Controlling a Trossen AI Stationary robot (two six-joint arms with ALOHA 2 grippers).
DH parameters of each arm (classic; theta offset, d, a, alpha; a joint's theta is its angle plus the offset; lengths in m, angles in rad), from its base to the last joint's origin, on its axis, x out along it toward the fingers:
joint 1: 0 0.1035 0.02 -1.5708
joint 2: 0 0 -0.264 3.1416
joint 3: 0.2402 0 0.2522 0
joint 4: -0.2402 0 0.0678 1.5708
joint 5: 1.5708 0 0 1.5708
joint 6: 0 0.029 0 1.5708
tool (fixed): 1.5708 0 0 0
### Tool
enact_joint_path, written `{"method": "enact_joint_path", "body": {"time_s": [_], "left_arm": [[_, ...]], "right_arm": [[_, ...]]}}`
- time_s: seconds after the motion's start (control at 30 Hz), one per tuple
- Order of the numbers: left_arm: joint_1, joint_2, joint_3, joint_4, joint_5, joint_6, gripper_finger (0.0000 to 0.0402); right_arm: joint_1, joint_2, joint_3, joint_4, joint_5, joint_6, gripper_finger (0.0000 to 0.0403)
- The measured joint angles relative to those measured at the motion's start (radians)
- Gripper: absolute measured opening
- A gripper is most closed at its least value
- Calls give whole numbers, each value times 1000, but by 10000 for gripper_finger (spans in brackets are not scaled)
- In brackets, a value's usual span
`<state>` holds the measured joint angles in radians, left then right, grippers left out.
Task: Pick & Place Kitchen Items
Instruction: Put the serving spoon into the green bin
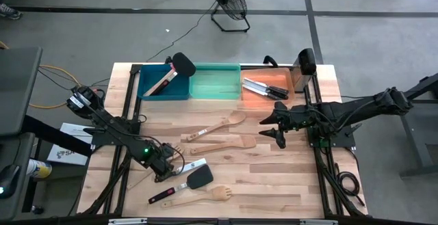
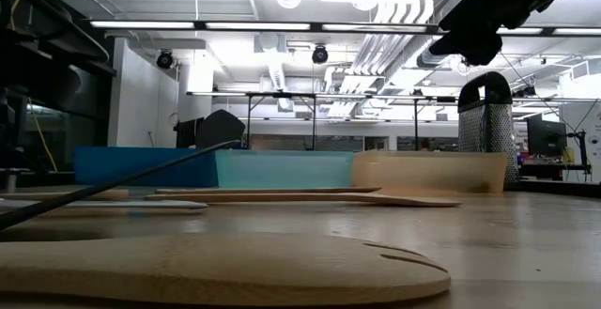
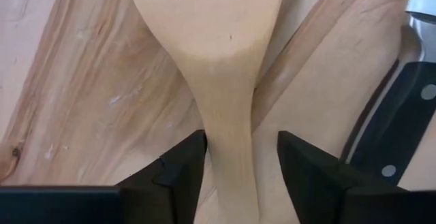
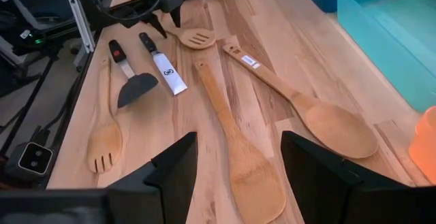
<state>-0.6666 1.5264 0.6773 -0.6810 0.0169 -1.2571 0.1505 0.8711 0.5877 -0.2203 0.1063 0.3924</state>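
Observation:
My left gripper (image 1: pixel 163 163) is open and low over the table at the near left. Its fingers stand on either side of the handle (image 3: pixel 228 149) of a pale slotted wooden spatula (image 1: pixel 172 148), with gaps showing. My right gripper (image 1: pixel 279 130) is open and empty, above the table's right half, over the blade end of a flat wooden spatula (image 4: pixel 238 149). On the table lie a wooden spoon (image 1: pixel 220 125), a black-handled knife (image 1: pixel 188 167), a black turner (image 1: pixel 186 184) and a wooden fork (image 1: pixel 205 195).
A blue bin (image 1: pixel 164 83) holding a dark-headed spatula, a green bin (image 1: pixel 214 81) and an orange bin (image 1: pixel 265 88) holding knives line the far edge. A steel grater (image 2: pixel 485 126) stands at the far right. A knife handle (image 3: pixel 402 115) lies close beside my left fingers.

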Motion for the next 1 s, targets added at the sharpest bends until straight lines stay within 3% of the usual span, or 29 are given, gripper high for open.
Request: {"method": "enact_joint_path", "body": {"time_s": [0.33, 0.6, 1.0], "left_arm": [[0, 4, -1, -19, 0, -19, 71], [0, -1, 1, -27, 3, -14, 71], [-1, -3, 105, -103, -1, 36, 71]], "right_arm": [[0, 0, 0, -2, 17, 5, 202], [0, 0, 0, -2, 26, 5, 202], [0, 0, 0, -8, 48, 4, 202]]}}
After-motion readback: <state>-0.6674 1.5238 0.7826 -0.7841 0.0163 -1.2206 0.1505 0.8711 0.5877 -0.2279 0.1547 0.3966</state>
